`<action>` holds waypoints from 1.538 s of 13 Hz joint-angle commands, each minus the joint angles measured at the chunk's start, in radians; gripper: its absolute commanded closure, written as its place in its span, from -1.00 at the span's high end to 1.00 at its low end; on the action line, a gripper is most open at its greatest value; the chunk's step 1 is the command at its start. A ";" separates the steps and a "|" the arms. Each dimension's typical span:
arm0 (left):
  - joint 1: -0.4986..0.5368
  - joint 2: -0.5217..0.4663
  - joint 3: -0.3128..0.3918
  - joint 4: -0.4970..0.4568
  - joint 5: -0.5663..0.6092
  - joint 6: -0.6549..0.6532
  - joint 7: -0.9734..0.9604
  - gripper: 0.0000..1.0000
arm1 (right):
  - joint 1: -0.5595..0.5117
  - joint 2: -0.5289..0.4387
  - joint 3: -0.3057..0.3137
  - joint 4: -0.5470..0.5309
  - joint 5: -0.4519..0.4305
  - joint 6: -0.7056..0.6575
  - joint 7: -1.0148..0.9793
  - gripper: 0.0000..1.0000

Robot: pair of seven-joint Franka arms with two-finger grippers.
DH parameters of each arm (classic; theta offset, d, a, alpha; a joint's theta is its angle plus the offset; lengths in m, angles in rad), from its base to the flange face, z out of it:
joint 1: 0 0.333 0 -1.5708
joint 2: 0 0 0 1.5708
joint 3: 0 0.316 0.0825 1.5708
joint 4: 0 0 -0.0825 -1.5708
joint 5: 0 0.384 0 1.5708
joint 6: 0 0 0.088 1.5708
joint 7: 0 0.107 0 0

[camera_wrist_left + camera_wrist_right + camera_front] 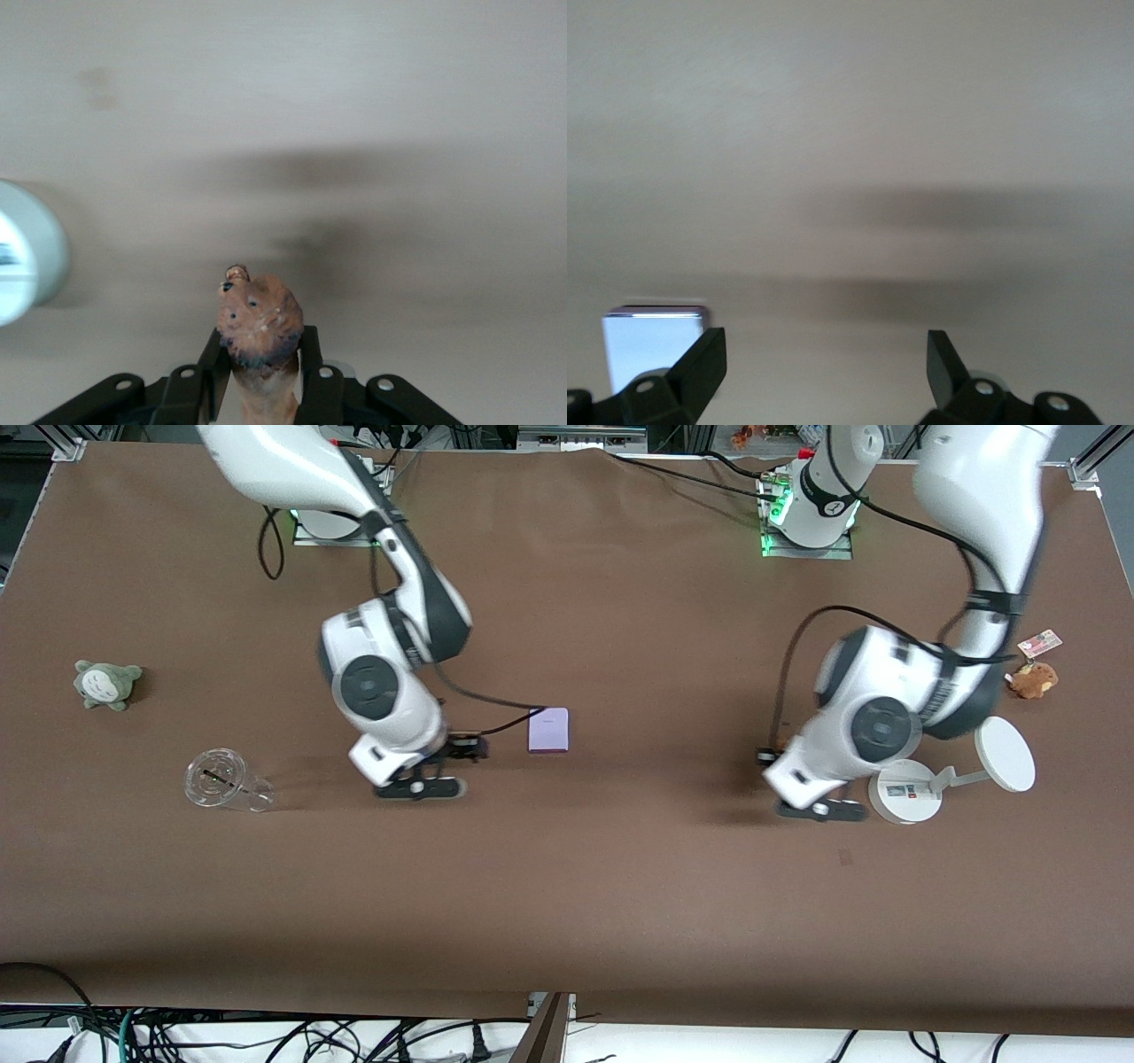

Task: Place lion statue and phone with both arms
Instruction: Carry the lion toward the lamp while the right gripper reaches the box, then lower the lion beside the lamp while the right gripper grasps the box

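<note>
While both arms reach out over the brown cloth-covered table (567,886), several loose things lie around them: a grey-green plush toy (106,683) sits toward the right arm's end of the table, a clear plastic cup (221,781) stands upright nearer the front camera than that toy, and toward the left arm's end a white round-based stand with a disc (952,775) stands just beside the left gripper (819,808), with a rounder fluffy brown plush toy (1034,679) and a small pink card (1039,642) farther from the camera than the stand. Nothing lies directly under either gripper except bare cloth. The left gripper hangs low over the table and is clamped on the tiny orange-brown lion statue (259,329), whose darker head end pokes out past the black fingers (309,363) in the left wrist view; the edge of the white stand shows at that view's margin. The right gripper (421,784) hovers low over the table with its fingers (700,359) spread wide and nothing between them. The flat pale lavender phone (548,730) lies flat on the cloth close beside the right gripper, toward the left arm's end and slightly farther from the front camera; in the right wrist view it shows just outside one fingertip, apart from it.
</note>
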 commanded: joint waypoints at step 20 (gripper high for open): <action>0.169 -0.006 -0.031 -0.010 0.016 -0.016 0.158 1.00 | 0.254 0.195 -0.012 0.024 0.008 0.218 0.260 -0.04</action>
